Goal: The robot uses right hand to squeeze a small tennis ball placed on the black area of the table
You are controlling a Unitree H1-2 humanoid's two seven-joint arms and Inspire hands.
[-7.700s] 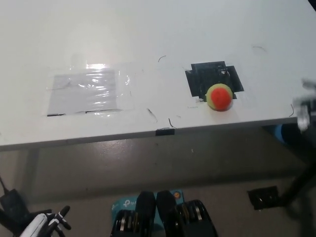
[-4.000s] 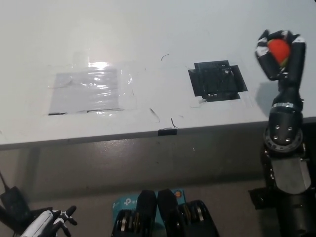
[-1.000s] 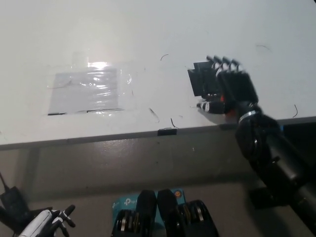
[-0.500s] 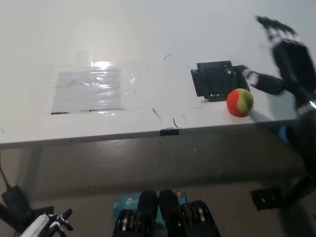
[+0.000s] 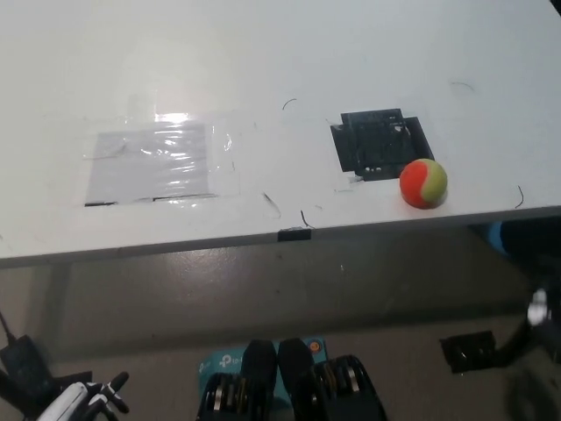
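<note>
Ball (image 5: 424, 183) sits free on the table (image 5: 263, 53), at the near-right corner of the black patch (image 5: 377, 143). It is just at the patch edge, mostly on white, and close to the table's front edge. We can't see the right hand. There's only a blurred smear (image 5: 537, 307) low on the right below the table edge, and we can't say what it is, so its opening and hold are unknown. Nothing is on the ball. Left hand (image 5: 86, 403) rests low at lower left, off the table, too small for us to tell how open it is. The scene fits both ball waiting for the squeeze and ball set back down after one, and we can't settle which from this. Our judgement for any work here: the ball rolls freely and the edge is near, so keep arm sweeps high and clear of it. Any closing on it should be from above, wrapped evenly, with no sideways shove toward the edge. It's a sphere, so there's no long axis. The orange half faces left and toward us, the yellow-green half up-right and away, with the colour split running diagonally
</note>
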